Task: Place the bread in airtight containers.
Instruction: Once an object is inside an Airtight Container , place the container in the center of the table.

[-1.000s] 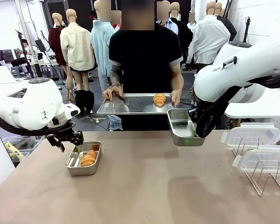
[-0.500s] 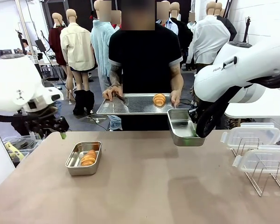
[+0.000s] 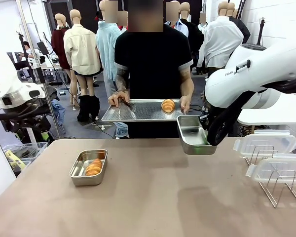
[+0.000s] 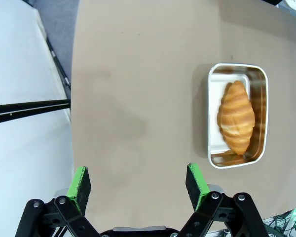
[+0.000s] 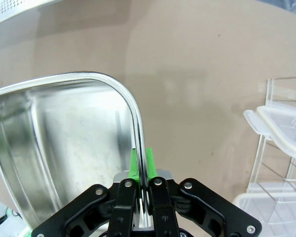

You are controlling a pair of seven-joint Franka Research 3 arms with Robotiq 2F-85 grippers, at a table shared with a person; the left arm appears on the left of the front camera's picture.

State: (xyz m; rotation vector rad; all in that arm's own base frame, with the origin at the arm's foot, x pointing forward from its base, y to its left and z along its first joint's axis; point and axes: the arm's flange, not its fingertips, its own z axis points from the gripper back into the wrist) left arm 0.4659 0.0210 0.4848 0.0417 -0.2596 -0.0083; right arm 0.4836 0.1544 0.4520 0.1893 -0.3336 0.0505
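Note:
A steel pan (image 3: 89, 167) rests on the table at the left with one croissant (image 3: 93, 167) lying in it; the left wrist view looks down on this pan (image 4: 214, 123) and croissant (image 4: 236, 116). My left gripper (image 4: 138, 182) hangs open and empty high above the table's left edge, well clear of the pan. My right gripper (image 5: 141, 163) is shut on the rim of an empty steel pan (image 3: 193, 134), held in the air beside a person's perforated tray (image 3: 143, 110). A second croissant (image 3: 168, 105) lies on that tray.
The person stands at the far side, holding the tray with both hands and tongs (image 3: 127, 103) in one. Clear white-rimmed lids (image 3: 264, 143) stand in a wire rack (image 3: 281, 190) at the right. My left arm (image 3: 10, 94) is drawn back at the far left.
My left arm has drawn back up and to the left, away from the pan with the croissant. The right arm, its pan and the person's tray have stayed put.

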